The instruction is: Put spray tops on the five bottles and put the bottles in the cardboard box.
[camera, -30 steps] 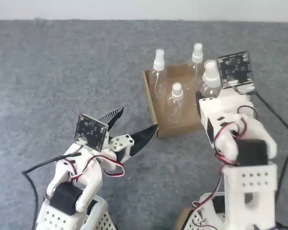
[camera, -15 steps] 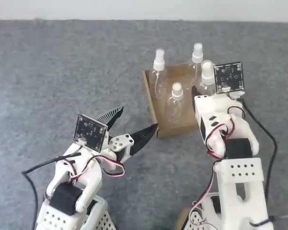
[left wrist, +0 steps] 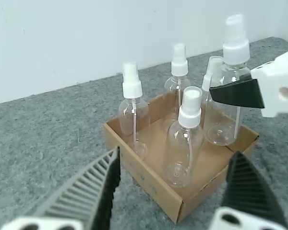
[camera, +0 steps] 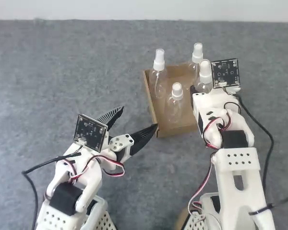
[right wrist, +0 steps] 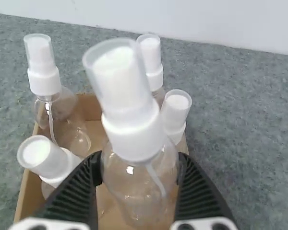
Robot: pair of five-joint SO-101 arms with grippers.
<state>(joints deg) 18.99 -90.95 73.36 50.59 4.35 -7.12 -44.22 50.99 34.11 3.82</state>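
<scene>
Nearest, the left tool [camera: 138,118] hangs released, jaws spread, just short of the cardboard box [camera: 151,103] on the tabletop [camera: 62,62], probably parked clear of the work. Beyond it, the right tool [right wrist: 139,165] grips a capped bottle [right wrist: 132,120] upright over the box's right side, ready for lowering; I cannot tell whether its base touches down. Around it and farther back, four other capped bottles [right wrist: 43,72] stand inside.

No text, label, number or sign can be read anywhere. A few small dark marks stand on the front wall of the box [left wrist: 149,181], too small to make out.
</scene>
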